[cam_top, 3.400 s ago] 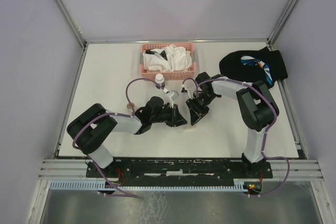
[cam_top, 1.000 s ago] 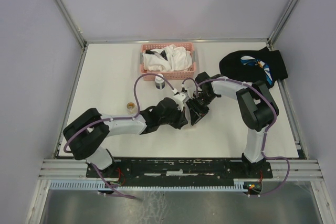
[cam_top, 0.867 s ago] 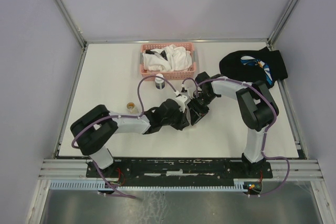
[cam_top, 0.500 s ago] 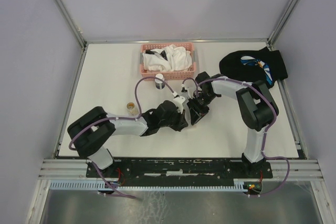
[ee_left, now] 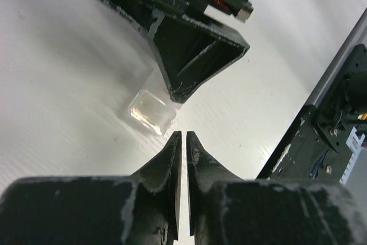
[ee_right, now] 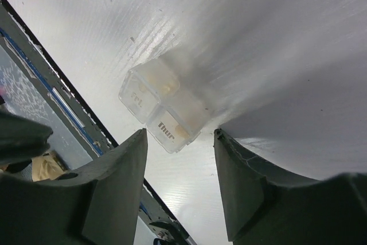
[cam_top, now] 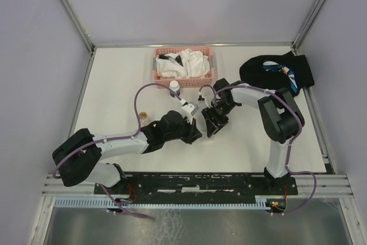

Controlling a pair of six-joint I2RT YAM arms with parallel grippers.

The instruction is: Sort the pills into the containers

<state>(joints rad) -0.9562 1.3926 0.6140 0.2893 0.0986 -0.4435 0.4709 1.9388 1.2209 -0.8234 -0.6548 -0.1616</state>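
Clear container (ee_right: 163,106): a small flat box of colourless plastic is laid on the white table (cam_top: 114,84), mid-table, between the two gripper tips; from the top view it is mostly hidden by them.
Compartments: two end cells are seen from the right wrist, lettered "Fri" and "Thur"; the rest of the box is blurred by glare.
Contents: a pale yellowish shape (ee_right: 167,88) is made out through the plastic of the "Fri" cell and a smaller yellowish spot in the "Thur" cell; whether these are pills cannot be told.
Lids: whether they are up or down cannot be told.
Right gripper (ee_right: 180,137): the jaws are held apart, and the box is seen just beyond the gap between the fingertips, not clamped. From the left wrist view one right finger is seen right at the box's far edge; contact cannot be told.
Left gripper (ee_left: 180,139): the jaws are brought almost together, with only a thin slit left and nothing in it; the tips are held well above the table, short of the box.
White-capped bottle (cam_top: 174,88): stood upright behind the grippers, in front of the basket.
Small amber jar (cam_top: 143,117): set behind the left arm.
Pink basket (cam_top: 183,78): placed at the far middle of the table, filled with white cloths (cam_top: 184,62).
Black cloth (cam_top: 276,73): laid flat at the far right.
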